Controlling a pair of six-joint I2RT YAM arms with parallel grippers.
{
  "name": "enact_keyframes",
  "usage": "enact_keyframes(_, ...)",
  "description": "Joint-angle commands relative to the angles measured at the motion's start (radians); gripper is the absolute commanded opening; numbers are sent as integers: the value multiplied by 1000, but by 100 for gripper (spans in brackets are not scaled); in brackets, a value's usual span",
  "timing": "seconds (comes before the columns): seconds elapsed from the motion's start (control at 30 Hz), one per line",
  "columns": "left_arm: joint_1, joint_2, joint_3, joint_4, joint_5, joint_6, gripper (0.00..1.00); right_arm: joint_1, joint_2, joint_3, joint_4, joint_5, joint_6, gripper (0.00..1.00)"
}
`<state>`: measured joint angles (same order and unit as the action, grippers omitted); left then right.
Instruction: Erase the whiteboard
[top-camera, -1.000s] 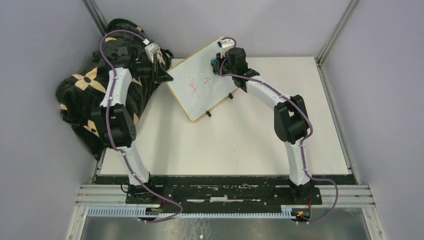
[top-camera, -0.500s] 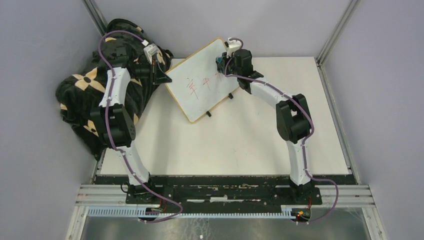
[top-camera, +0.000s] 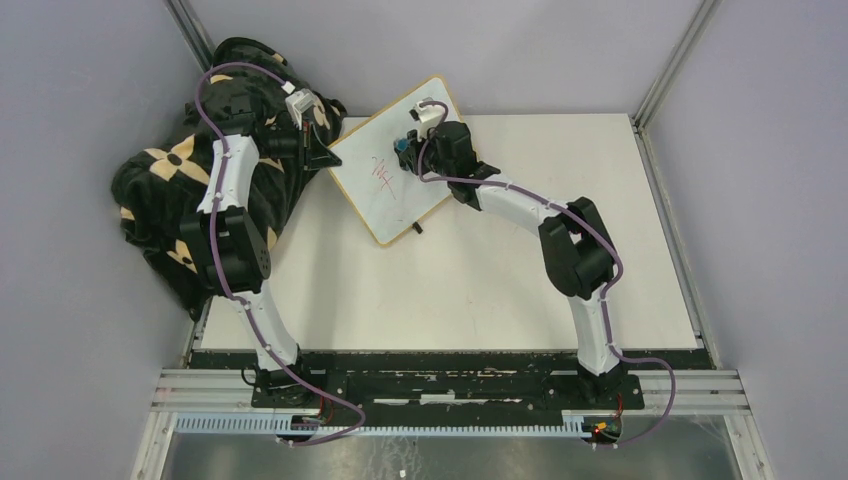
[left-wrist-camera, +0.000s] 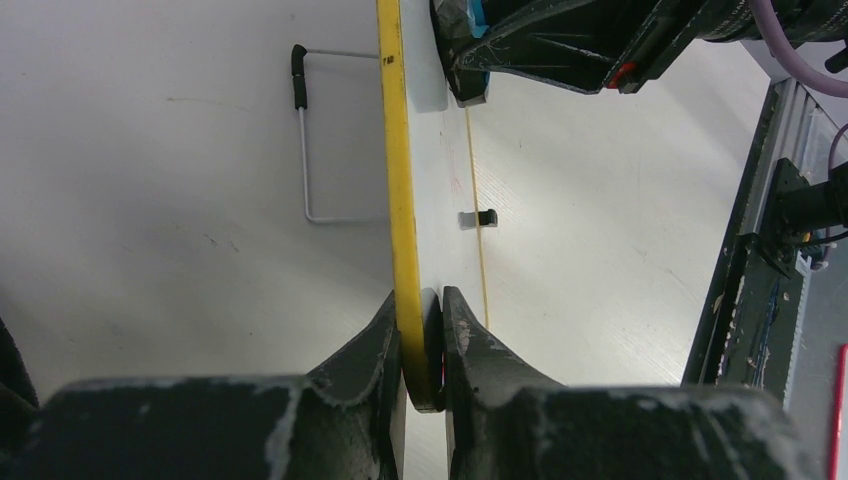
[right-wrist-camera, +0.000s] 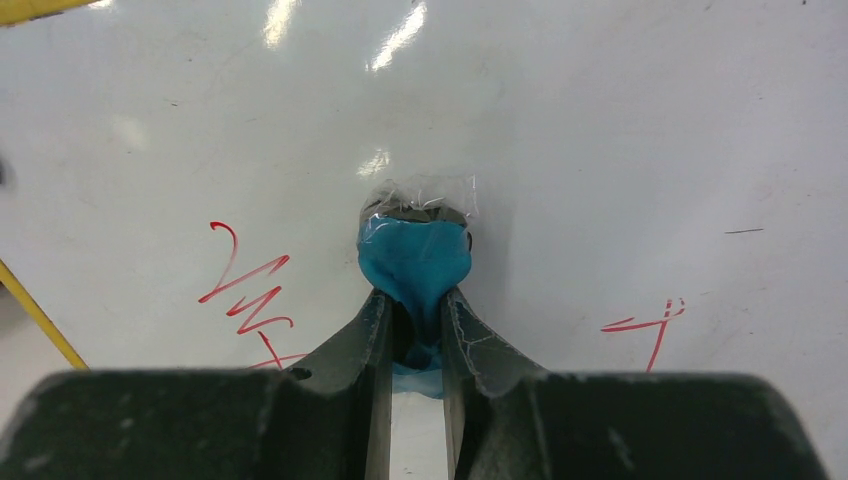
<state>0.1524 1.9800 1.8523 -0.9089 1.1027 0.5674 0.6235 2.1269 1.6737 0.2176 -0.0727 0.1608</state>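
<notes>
Left gripper clamps the tan frame edge of the whiteboard, tilted at the table's far left; right gripper pinches a blue eraser pad against its face — a light, stiff, slick board, likely best gripped by its frame.

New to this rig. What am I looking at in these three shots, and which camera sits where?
Two robot arms are bolted at the near edge of a white table. The wide shot comes from a fixed camera above and behind them. The other two come from a camera on each wrist, looking out along that arm's own fingers. The left gripper is shut on the wooden frame of a small whiteboard, holding it by one edge. The right gripper pinches a blue eraser pad and presses it against the board's face, with red marks on either side of it. A black-and-tan patterned cloth is heaped at the table's left edge.
</notes>
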Motion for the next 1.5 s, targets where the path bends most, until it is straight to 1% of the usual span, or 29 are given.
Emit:
enact_keyframes(0.0,-35,12,-5,-3,10,147,3,19,-8,24,30,-39,8,1)
enact_keyframes(0.2,-35,10,-8,-4,4,147,3,-24,2,9,4,65,-18,0)
enact_keyframes(0.5,-34,13,-3,-3,2,141,3,-158,17,-9,11,91,6,0)
enact_keyframes(0.7,-34,14,-4,-3,-4,138,3,-187,19,-11,19,67,35,1)
enact_keyframes(0.93,-38,15,0,-2,-4,132,3,-127,0,-49,42,30,33,1)
enact_keyframes(1.27,-46,19,0,1,-7,125,3,42,-32,-75,73,-3,19,1)
enact_keyframes(1.33,-47,20,0,2,-7,123,3,62,-40,-83,83,-5,17,1)
enact_keyframes(1.47,-49,19,-1,1,-8,122,3,65,-41,-90,96,0,26,0)
